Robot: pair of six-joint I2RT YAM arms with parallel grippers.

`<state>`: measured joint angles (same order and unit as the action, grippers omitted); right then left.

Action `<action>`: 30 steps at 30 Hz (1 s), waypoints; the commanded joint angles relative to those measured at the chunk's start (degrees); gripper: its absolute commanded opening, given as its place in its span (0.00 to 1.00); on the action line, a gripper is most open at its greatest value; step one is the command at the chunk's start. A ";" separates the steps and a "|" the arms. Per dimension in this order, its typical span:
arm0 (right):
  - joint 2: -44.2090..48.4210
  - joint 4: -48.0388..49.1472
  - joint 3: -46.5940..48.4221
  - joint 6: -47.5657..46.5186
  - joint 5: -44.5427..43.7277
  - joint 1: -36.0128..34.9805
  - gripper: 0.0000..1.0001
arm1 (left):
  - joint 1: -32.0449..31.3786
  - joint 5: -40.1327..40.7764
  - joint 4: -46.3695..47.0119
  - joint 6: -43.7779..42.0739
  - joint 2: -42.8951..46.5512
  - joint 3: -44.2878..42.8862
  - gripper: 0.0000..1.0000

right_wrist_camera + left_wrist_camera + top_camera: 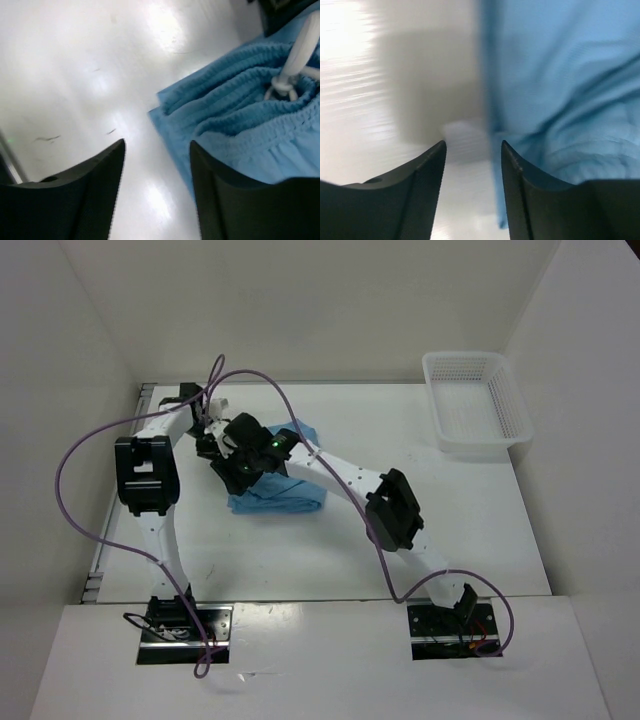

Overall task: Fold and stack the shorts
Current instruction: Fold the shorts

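Left of centre on the table (400, 560), the shorts (285, 495) lie in a bunched, partly folded bundle, well apart from the basket (470, 358) at far right. Both claws hover at its far-left edge. The left gripper (472, 145) and right gripper (156, 145) are spread wide, holding nothing. The waistband (240, 100) and drawstring (295, 60) show beside the right one. Likely between folds — next, each needs an edge to pinch.

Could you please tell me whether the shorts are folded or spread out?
Folded: the shorts lie as a compact, layered bundle.
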<state>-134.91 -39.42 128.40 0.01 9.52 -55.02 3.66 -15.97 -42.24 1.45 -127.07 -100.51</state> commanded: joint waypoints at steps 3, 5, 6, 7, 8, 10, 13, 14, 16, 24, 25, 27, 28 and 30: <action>17.28 10.40 -6.91 -2.12 3.32 -1.49 0.68 | 3.28 3.66 0.67 -1.45 4.71 -1.18 0.62; 19.76 10.42 -9.03 -2.12 -0.19 -1.49 0.70 | 3.28 3.05 1.19 -1.45 6.47 -1.88 0.67; 22.30 10.94 -12.52 -2.12 -1.77 -1.49 0.70 | 3.28 3.05 1.19 -1.45 7.96 -2.41 0.68; 24.15 11.99 -15.34 -2.12 -4.83 -1.49 0.71 | 3.28 2.44 1.19 -1.45 8.76 -2.93 0.68; 26.52 13.91 -19.03 -2.12 -6.25 -0.97 0.72 | 3.28 1.21 1.19 -1.45 9.55 -2.94 0.68; 34.86 22.34 -31.94 0.07 -7.93 0.34 0.72 | 3.28 -0.98 1.19 -1.45 12.71 -2.94 0.68; 42.00 27.64 -45.57 5.69 -10.47 4.99 0.72 | 0.05 -5.90 -0.90 -1.45 18.24 -1.36 0.60; 42.53 26.95 -46.91 7.01 -11.79 6.23 0.70 | -1.10 -5.92 -1.79 -1.45 19.04 -0.49 0.58; 42.54 24.22 -50.85 8.78 -15.47 9.04 0.69 | -3.56 -6.45 -4.86 -1.45 20.18 0.31 0.55; 40.52 27.98 -61.86 13.69 -17.70 11.78 0.70 | -13.94 -0.30 -9.97 -1.45 15.98 7.51 0.60; 40.00 28.69 -63.08 14.40 -17.69 11.78 0.70 | -14.55 0.58 -9.97 -1.45 15.45 8.04 0.60; 38.59 29.22 -63.62 14.93 -15.59 11.78 0.70 | -15.35 3.39 -8.31 -1.45 14.66 8.75 0.60; 37.19 29.22 -63.62 15.54 -14.80 11.78 0.70 | -15.35 4.44 -7.78 -1.45 13.96 9.36 0.60; 35.87 29.22 -63.62 16.15 -12.86 11.78 0.70 | -15.88 7.08 -7.16 -1.45 13.16 9.37 0.61</action>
<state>-97.62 -15.22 64.99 13.39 -5.30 -43.44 -12.36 -13.58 -49.74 0.23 -114.02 -90.89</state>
